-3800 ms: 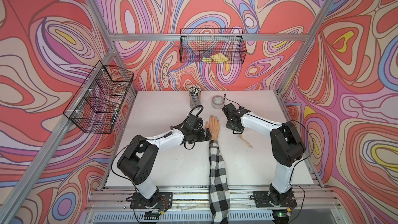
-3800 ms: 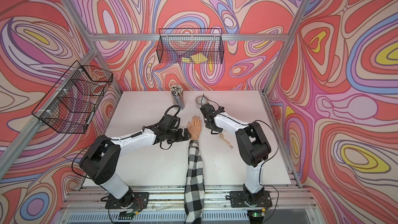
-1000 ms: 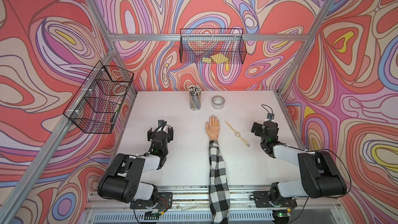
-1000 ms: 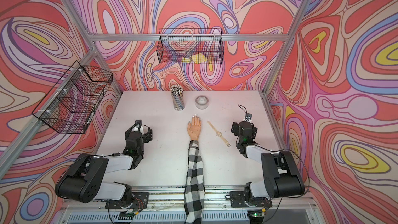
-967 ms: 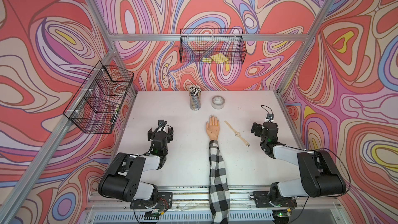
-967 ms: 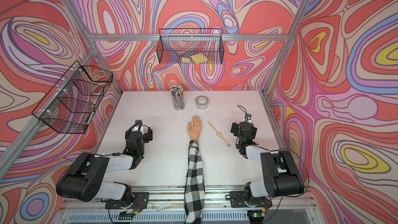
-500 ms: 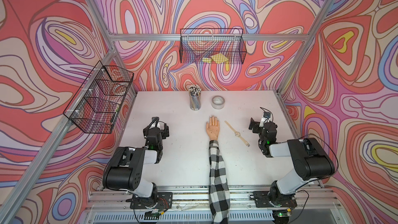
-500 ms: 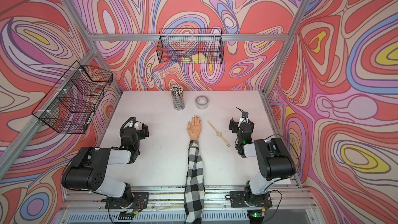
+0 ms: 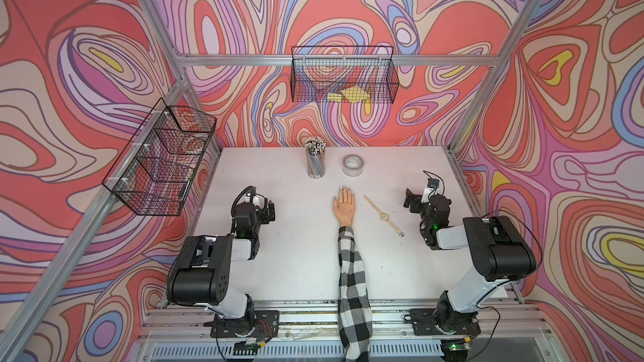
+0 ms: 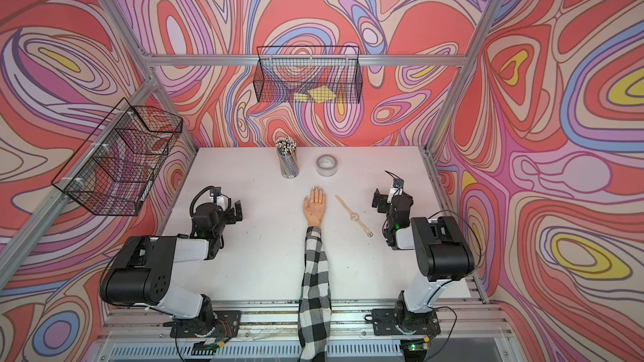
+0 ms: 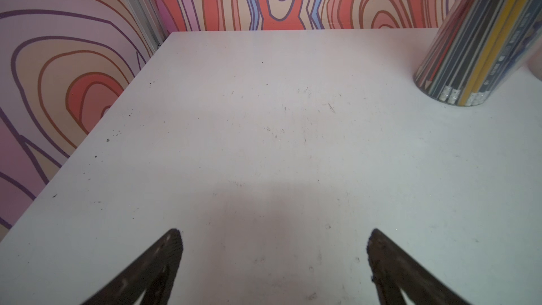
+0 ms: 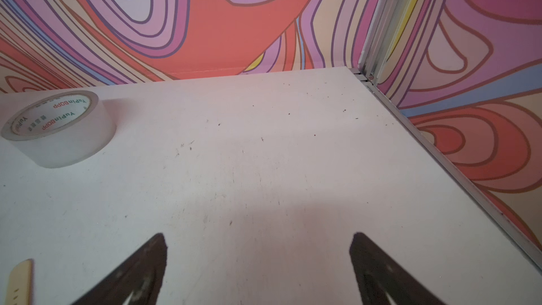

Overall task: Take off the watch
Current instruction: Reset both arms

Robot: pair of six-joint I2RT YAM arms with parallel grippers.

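The watch [image 9: 383,216] [image 10: 354,216], with its cream strap and small round dial, lies flat and stretched out on the white table, just right of the mannequin hand [image 9: 344,207] [image 10: 315,207]. The hand lies palm up and bare, with a checked sleeve [image 9: 352,273] behind it. My left gripper [image 9: 259,204] [image 11: 274,233] is open over bare table, far left of the hand. My right gripper [image 9: 423,200] [image 12: 258,235] is open too, to the right of the watch and apart from it. One strap end [image 12: 19,283] shows at the edge of the right wrist view.
A clear cup of pencils [image 9: 315,161] [image 11: 481,39] and a roll of tape [image 9: 352,165] [image 12: 58,127] stand at the back of the table. Wire baskets hang on the back wall [image 9: 343,74] and the left wall [image 9: 160,158]. Aluminium frame rails edge the table.
Both arms have folded back toward their bases, and both grippers have shifted slightly toward the back of the table. The watch and the hand have not moved. The left gripper stays open, and the right one has opened.
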